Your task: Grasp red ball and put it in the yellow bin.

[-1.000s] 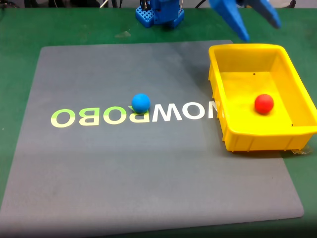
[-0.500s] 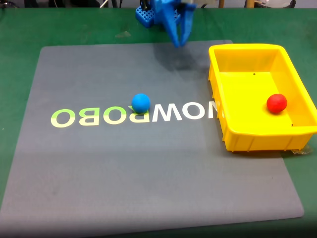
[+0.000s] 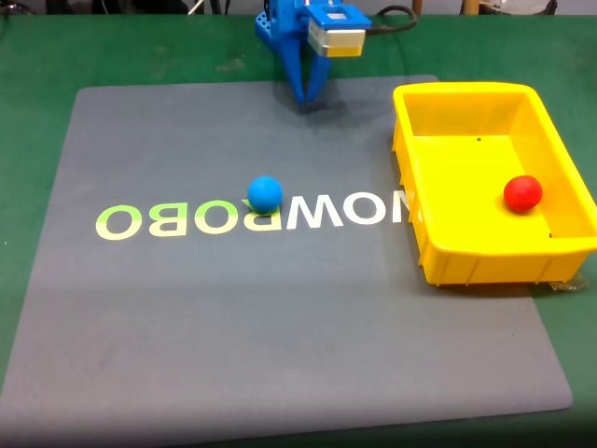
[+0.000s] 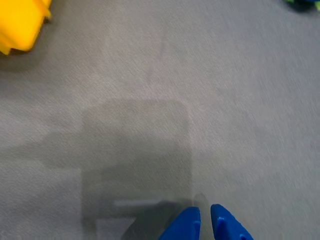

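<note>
Inside the bin [image 3: 560,247], whose long axis runs toward the camera in the fixed view, the ball [image 3: 522,193] rests near its right wall. Nearly closed and empty, the end effector [image 3: 307,99] hangs over a grey mat [image 3: 280,317] on the green desk [image 3: 37,56].

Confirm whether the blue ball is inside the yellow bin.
No; in the fixed view the blue ball sits on the grey mat, apart from the yellow bin.
</note>
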`<state>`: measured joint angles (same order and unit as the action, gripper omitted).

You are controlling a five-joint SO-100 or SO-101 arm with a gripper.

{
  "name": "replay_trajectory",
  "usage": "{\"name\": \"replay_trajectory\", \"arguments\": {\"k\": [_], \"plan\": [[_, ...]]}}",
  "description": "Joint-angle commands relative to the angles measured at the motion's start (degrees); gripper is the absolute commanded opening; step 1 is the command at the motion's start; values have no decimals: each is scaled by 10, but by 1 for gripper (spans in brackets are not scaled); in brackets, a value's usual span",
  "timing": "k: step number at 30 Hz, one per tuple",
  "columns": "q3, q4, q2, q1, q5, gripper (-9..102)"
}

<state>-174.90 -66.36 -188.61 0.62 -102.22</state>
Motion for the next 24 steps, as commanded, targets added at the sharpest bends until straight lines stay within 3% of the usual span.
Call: {"name": "replay_trajectory", "arguments": {"k": [1, 24], "plan": [[-15, -29, -18, 9, 1, 0], [-27, -116, -19, 16, 14, 0]]}}
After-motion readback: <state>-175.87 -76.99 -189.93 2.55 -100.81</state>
